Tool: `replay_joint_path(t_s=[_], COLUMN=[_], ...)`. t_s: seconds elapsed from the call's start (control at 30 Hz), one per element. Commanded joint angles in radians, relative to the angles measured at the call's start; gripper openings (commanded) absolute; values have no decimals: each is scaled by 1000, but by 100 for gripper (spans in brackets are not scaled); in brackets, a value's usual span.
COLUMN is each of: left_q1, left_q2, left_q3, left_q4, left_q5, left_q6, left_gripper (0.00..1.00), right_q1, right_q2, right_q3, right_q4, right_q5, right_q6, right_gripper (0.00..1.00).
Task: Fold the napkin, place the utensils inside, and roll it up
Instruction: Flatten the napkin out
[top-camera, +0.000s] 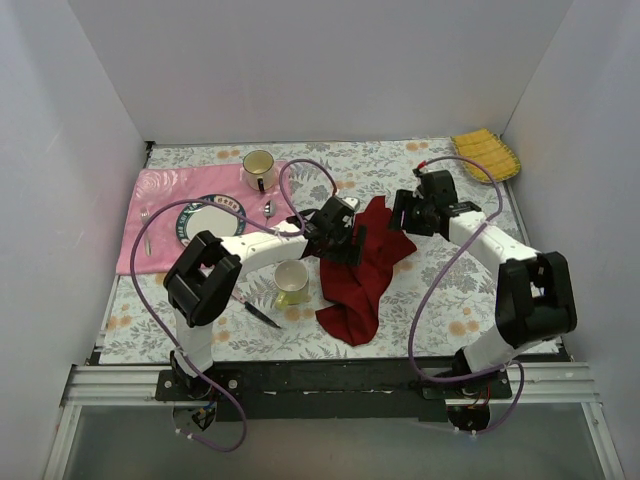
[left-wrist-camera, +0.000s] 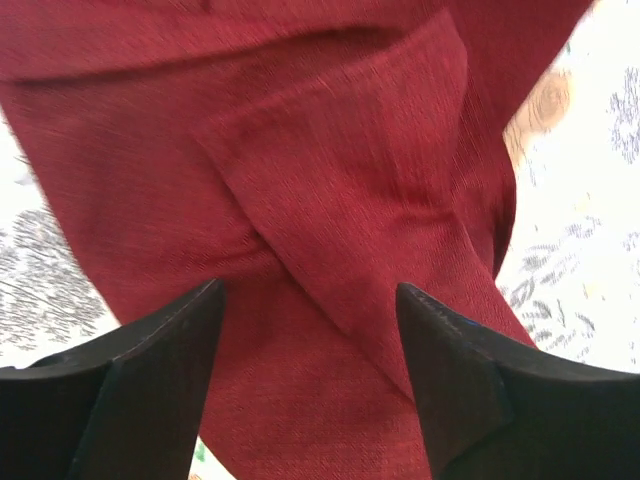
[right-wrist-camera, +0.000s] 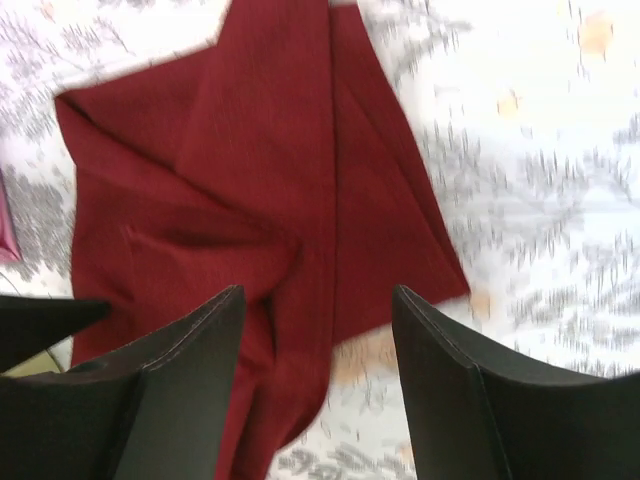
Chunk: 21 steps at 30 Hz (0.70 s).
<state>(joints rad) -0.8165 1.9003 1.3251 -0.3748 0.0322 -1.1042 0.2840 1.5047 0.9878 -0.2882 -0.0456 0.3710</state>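
Napkin (top-camera: 362, 275) crumpled beside cup (top-camera: 291, 282); left end effector (left-wrist-camera: 308, 292), right end effector (right-wrist-camera: 318, 293) both spread above it.

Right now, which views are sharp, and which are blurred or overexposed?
Top external: sharp, evenly lit, only soft shadows. Left wrist: the napkin weave is clear, the tablecloth at the edges washed out. Right wrist: blurred throughout, the tablecloth print smeared.

No readable text, label, brand, number or sign is showing anywhere in these views, on cloths, crockery, arms or worktop.
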Motion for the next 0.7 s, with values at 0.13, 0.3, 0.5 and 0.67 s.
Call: replay_joint_path(t_s=[0.13, 0.3, 0.5, 0.67], left_q1=[23, 69, 103, 125], left_q2=[-43, -4, 54, 111], left_q3=[2, -15, 5, 19], left_q4=[42, 120, 143, 163], left_q5=[-34, 142, 195, 245], left_q6=[-68, -127, -152, -172], left_gripper=[78, 77, 76, 77], right_q1=[-52, -59, -58, -58], right_q2=[294, 462, 574, 624], right_q3=[323, 469, 577, 603], right_q4=[126, 118, 110, 104], right_q5=[-204, -264, -296, -303], right_q6=[-133, -156, -193, -190], right_gripper=[68, 56, 56, 55])
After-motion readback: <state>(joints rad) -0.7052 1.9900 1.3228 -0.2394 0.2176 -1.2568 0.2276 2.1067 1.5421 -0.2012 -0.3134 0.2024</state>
